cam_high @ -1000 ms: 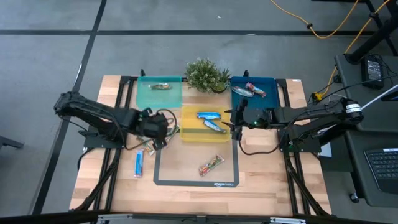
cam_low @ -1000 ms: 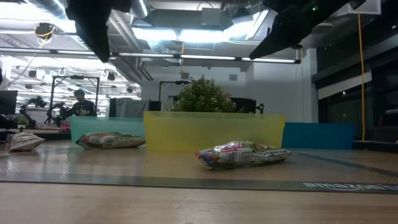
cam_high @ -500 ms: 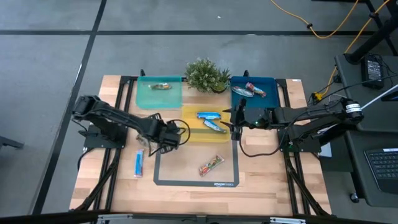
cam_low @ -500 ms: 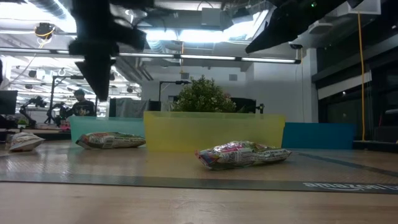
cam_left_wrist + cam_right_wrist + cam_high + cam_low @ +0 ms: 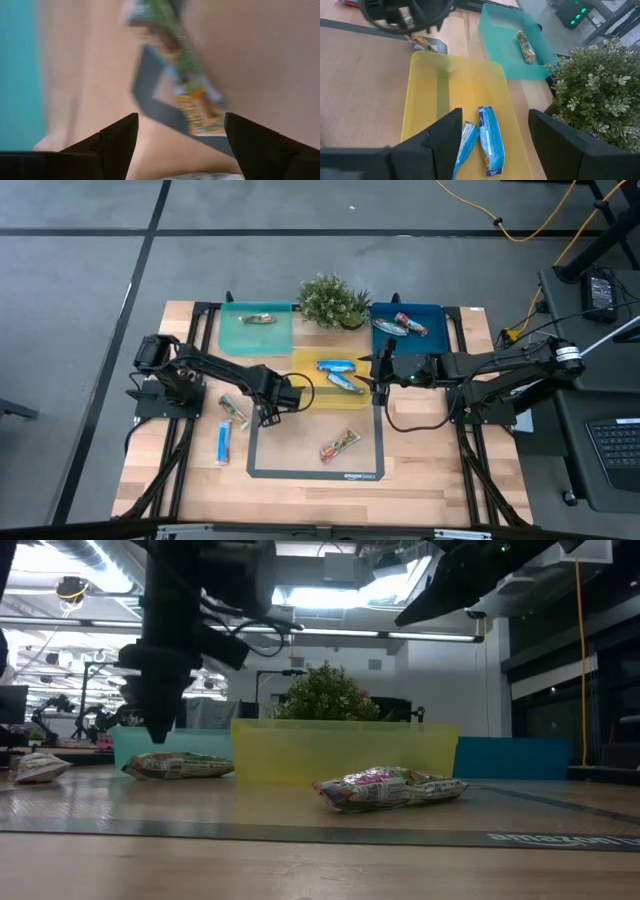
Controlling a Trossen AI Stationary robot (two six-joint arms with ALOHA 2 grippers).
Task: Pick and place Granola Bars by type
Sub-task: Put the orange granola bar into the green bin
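Note:
My left gripper [image 5: 264, 408] [image 5: 180, 145] is open and hangs low over the dark mat's left edge. It touches nothing. Close beside it a tan-green bar [image 5: 233, 412] [image 5: 192, 95] [image 5: 178, 766] lies flat on the wood. A blue bar [image 5: 222, 442] lies nearer the near edge, and a silvery bar [image 5: 340, 445] [image 5: 390, 787] rests on the mat. My right gripper [image 5: 378, 370] [image 5: 490, 145] is open and hovers at the yellow tray's right side. In that tray lie two blue bars [image 5: 489, 140].
The teal tray [image 5: 232, 335] holds one tan-green bar [image 5: 260, 319]. The blue tray [image 5: 432, 340] holds silvery bars [image 5: 405, 325]. A potted plant [image 5: 333, 300] stands at the far edge between them. The yellow tray [image 5: 300, 395] sits just beyond the mat [image 5: 300, 460].
My left arm has reached almost straight down over the mat's left edge. Its gripper has come down from high up to just above the table. The bars and the right arm have stayed put.

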